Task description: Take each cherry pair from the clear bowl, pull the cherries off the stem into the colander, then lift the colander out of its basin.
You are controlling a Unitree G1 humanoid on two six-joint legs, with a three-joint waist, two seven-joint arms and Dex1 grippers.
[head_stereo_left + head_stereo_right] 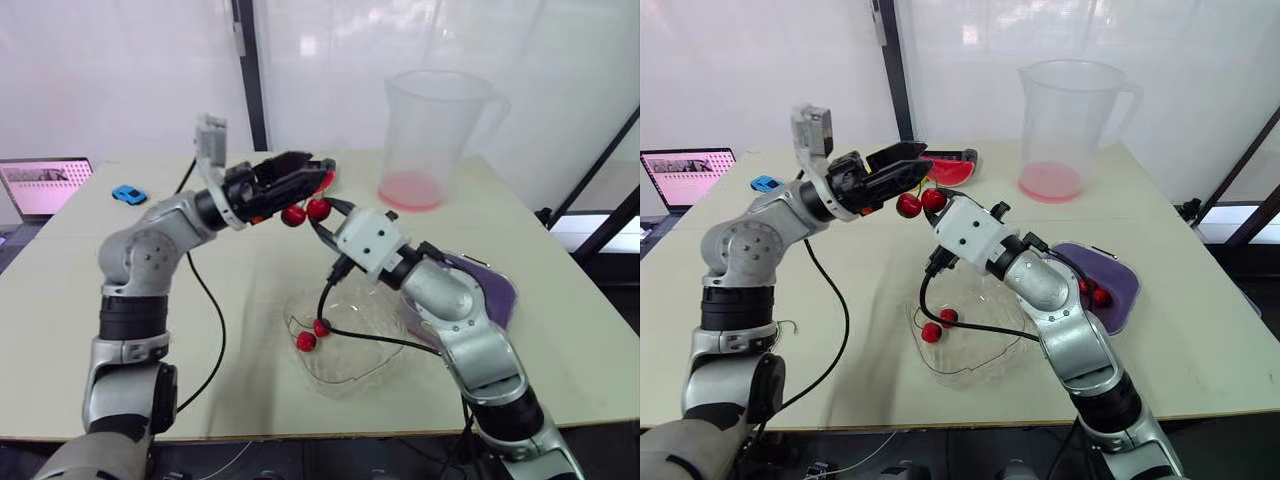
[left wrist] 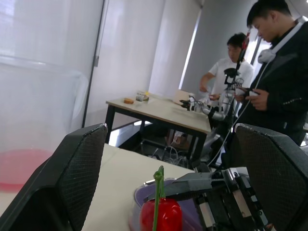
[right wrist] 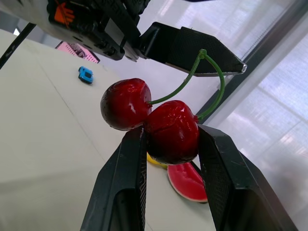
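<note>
From my station, a tall clear pitcher [image 1: 430, 130] with pink liquid in its base stands well beyond the right claw [image 1: 322, 222]. A watermelon slice [image 1: 950, 168] lies just behind the left claw [image 1: 925, 160]. A blue toy car [image 1: 128, 194] and a laptop [image 1: 45, 185] sit far off on the left claw's outer side of the table [image 1: 560, 330]. Directly below both claws is the clear bowl [image 1: 360, 375], with a second cherry pair [image 1: 312, 333] lying in it, and a black cable [image 1: 375, 338] from the right arm crosses over the bowl. The purple colander [image 1: 1120, 290] lies lower, to the right claw's right and partly behind that forearm, with a few cherries [image 1: 1095, 293] in it; I cannot separate it from its basin. In the left wrist view two people [image 2: 274, 77] stand by another table in the background. The right arm slants up and inward with its claw pointing at the left one, while the left arm bends at the elbow and reaches across, so the claws meet almost tip to tip above the bowl. The right claw is clamped on one cherry [image 3: 171, 132] of the raised cherry pair. Its twin [image 3: 125, 103] hangs free just beside the finger, seemingly touching the clamped one. The left claw's fingers stand apart, with the green stem [image 3: 214, 82] arching up to them. Both cherries are glossy dark red.
</note>
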